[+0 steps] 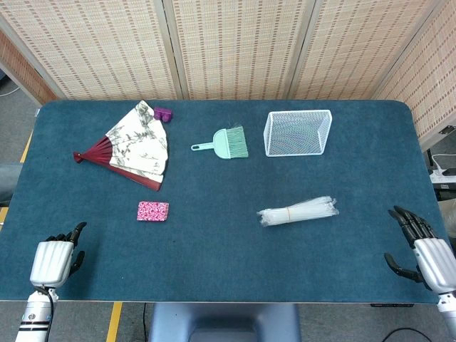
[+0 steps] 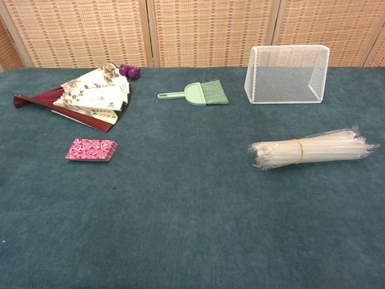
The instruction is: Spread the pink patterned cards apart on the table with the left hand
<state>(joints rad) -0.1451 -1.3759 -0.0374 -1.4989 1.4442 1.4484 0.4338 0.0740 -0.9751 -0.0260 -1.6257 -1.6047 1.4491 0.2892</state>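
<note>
The pink cards [image 1: 153, 211] sit stacked on the counter [image 1: 228, 249], just below the folding fan [image 1: 135, 146]. Left hand [image 1: 55, 258] and right hand [image 1: 422, 249] hold nothing, fingers apart, both well apart from the cards.

- One stack of pink patterned cards [image 1: 153, 211] lay on the table.
- One open paper fan [image 1: 132, 146].
- One small purple object [image 1: 163, 113].
- One green hand brush [image 1: 226, 143].
- One white wire basket [image 1: 298, 132].
- One bundle of clear straws [image 1: 298, 211].
- Two robot hands: left hand [image 1: 55, 258], right hand [image 1: 422, 248].

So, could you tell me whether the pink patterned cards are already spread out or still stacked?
Stacked: the pink patterned cards sit as one neat pile, edges aligned, untouched by the left hand.
</note>
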